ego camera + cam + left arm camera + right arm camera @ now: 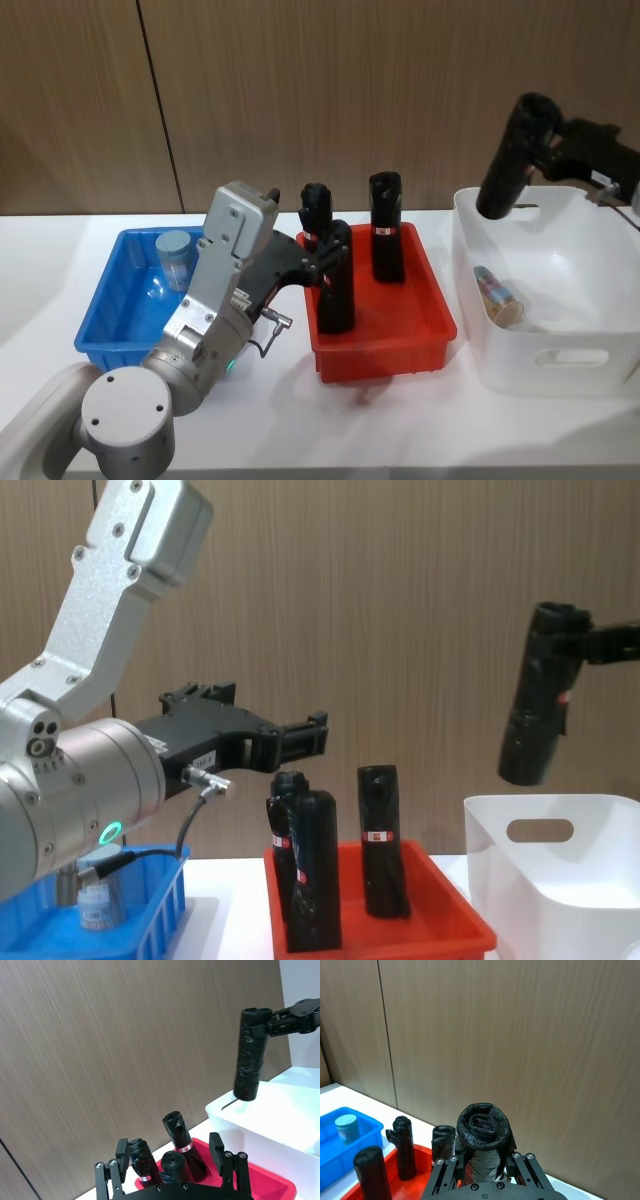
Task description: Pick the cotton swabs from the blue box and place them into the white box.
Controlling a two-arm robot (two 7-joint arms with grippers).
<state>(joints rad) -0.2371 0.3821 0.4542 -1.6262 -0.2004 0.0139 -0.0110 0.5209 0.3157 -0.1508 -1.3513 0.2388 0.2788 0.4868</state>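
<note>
A cotton swabs jar (173, 258) with a pale lid stands in the blue box (105, 335) at the left; it also shows in the chest view (99, 900) and the right wrist view (346, 1128). Another cotton swabs jar (497, 295) lies on its side inside the white box (545, 355) at the right. My left gripper (335, 256) hangs open over the red tray, its fingers (122, 1153) spread with nothing between them. High above the white box's far rim, my right gripper (545, 140) is shut on a roll of black plastic bags, seen tilted in the chest view (535, 695).
A red tray (385, 345) sits between the two boxes and holds three upright rolls of black plastic bags. A wooden wall panel stands close behind the white table. The left arm's grey body (215, 300) reaches across the blue box's right side.
</note>
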